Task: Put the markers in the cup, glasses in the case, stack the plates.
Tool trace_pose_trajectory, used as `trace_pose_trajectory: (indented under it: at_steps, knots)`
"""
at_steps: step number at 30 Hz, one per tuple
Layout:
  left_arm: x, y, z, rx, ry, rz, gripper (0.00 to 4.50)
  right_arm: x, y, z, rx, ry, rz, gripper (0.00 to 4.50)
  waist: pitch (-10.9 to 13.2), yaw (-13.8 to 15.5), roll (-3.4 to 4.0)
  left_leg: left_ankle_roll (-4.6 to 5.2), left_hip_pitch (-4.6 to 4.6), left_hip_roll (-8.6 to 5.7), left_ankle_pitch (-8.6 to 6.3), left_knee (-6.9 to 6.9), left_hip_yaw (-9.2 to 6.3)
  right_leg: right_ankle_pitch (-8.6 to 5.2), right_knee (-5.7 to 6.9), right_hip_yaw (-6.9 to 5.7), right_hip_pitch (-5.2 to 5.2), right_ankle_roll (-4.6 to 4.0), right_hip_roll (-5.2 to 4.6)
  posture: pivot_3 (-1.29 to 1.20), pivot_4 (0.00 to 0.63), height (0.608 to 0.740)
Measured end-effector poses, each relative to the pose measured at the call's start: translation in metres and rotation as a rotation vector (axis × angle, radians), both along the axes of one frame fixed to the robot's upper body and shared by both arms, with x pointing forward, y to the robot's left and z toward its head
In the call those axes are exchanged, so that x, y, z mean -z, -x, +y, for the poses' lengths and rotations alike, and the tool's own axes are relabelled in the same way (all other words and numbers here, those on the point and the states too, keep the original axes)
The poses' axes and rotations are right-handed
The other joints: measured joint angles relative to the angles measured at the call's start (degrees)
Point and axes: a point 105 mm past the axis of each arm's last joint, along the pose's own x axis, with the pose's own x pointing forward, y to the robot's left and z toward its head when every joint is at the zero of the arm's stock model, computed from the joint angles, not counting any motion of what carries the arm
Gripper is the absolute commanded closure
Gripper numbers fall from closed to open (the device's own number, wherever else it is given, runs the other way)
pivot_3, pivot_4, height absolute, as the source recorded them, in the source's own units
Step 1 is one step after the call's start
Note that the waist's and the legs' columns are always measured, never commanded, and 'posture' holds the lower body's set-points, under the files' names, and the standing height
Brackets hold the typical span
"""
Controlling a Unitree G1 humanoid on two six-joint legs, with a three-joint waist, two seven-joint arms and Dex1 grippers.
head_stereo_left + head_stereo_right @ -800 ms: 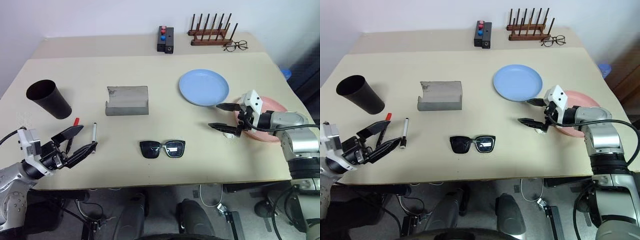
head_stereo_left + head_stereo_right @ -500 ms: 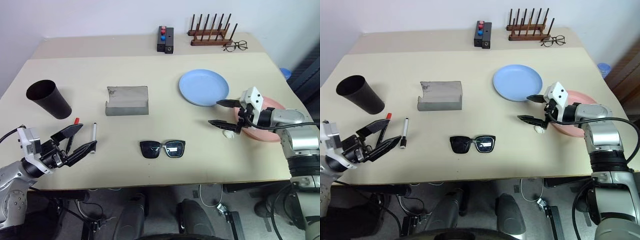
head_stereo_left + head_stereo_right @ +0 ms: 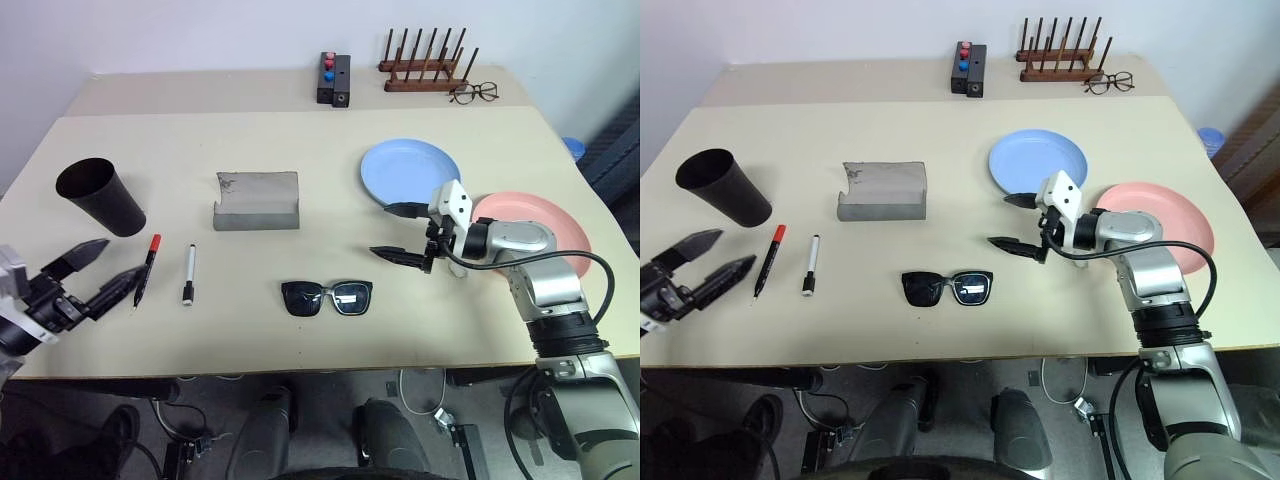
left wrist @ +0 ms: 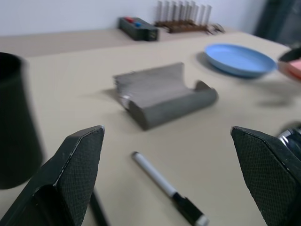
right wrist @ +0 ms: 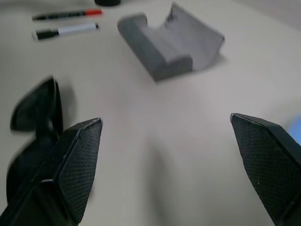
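The black cup (image 3: 100, 197) stands at the left, with the red-capped marker (image 3: 147, 268) and the white, black-capped marker (image 3: 188, 273) lying side by side in front of it. My left gripper (image 3: 110, 265) is open, just left of the red marker and holding nothing. The grey case (image 3: 256, 200) lies open in the middle, and the black sunglasses (image 3: 326, 296) rest nearer the front edge. Right of the sunglasses and in front of the blue plate (image 3: 408, 175) hovers my right gripper (image 3: 385, 232), open and empty. Further right lies the pink plate (image 3: 530, 232).
On the rear table stand a wooden peg rack (image 3: 425, 70), a black box with red and blue buttons (image 3: 333, 78) and wire-framed clear spectacles (image 3: 472, 93). The table's front edge (image 3: 300, 365) runs just past the sunglasses.
My left gripper has drawn back to the left, off the markers, which now lie fully in sight. My right gripper has swung left from the pink plate toward the sunglasses.
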Motion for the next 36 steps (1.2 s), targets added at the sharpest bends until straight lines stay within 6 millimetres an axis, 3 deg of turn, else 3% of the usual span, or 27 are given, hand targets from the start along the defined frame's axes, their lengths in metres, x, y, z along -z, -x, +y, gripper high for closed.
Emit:
trace_pose_trajectory:
  at_steps: [6,11,13,19,24,28,36]
  knots:
    - [-0.011,-0.02,0.002,-0.194,0.014,0.036,0.0,-0.012,0.01,0.022,-0.039,-0.06,-0.024,0.07,-0.1,-0.2,-0.11,0.03,0.0,-0.04,-0.03,0.04,-0.03,0.04,0.0,0.02,0.02,0.07,-0.02,0.0,0.15,0.735]
    - [0.023,-0.03,0.011,-0.36,0.028,0.272,0.0,-0.012,0.011,0.026,-0.028,-0.084,-0.03,0.07,-0.1,-0.3,-0.13,0.04,0.0,-0.03,-0.02,0.03,-0.07,0.08,0.13,-0.01,0.07,0.16,0.06,0.0,0.15,0.735]
    - [0.026,-0.038,0.017,-0.413,0.085,0.348,0.0,-0.009,0.012,0.029,-0.03,-0.094,-0.023,0.07,-0.1,-0.1,-0.14,0.04,0.0,-0.04,-0.02,0.09,-0.11,0.1,0.16,-0.07,0.06,0.19,0.08,0.0,0.15,0.735]
    - [0.016,-0.05,0.004,-0.413,0.1,0.482,0.0,-0.009,0.012,0.031,-0.033,-0.106,-0.02,0.07,-0.1,0.0,-0.21,0.03,0.02,-0.11,-0.01,0.15,-0.17,0.16,0.14,-0.13,0.06,0.29,0.06,0.0,0.15,0.735]
    - [0.02,-0.048,-0.003,-0.42,-0.037,0.631,0.0,-0.009,0.013,0.035,-0.04,-0.125,-0.017,0.07,-0.1,-0.6,-0.25,0.03,0.01,-0.12,-0.01,0.07,-0.03,0.17,0.2,-0.02,0.12,0.32,0.08,0.0,0.15,0.735]
    - [0.029,-0.041,0.001,-0.442,-0.094,0.73,0.0,-0.005,0.014,0.033,-0.034,-0.124,-0.005,0.07,-0.1,-0.4,-0.25,0.02,0.01,-0.09,-0.01,0.05,-0.04,0.17,0.22,-0.03,0.11,0.32,0.1,0.0,0.15,0.735]
    - [0.028,-0.053,0.012,-0.508,-0.068,0.762,0.0,-0.003,0.013,0.033,-0.021,-0.126,-0.001,0.07,-0.1,-0.1,-0.26,-0.01,0.03,-0.12,-0.01,0.1,-0.06,0.17,0.2,-0.05,0.02,0.32,0.05,0.0,0.15,0.735]
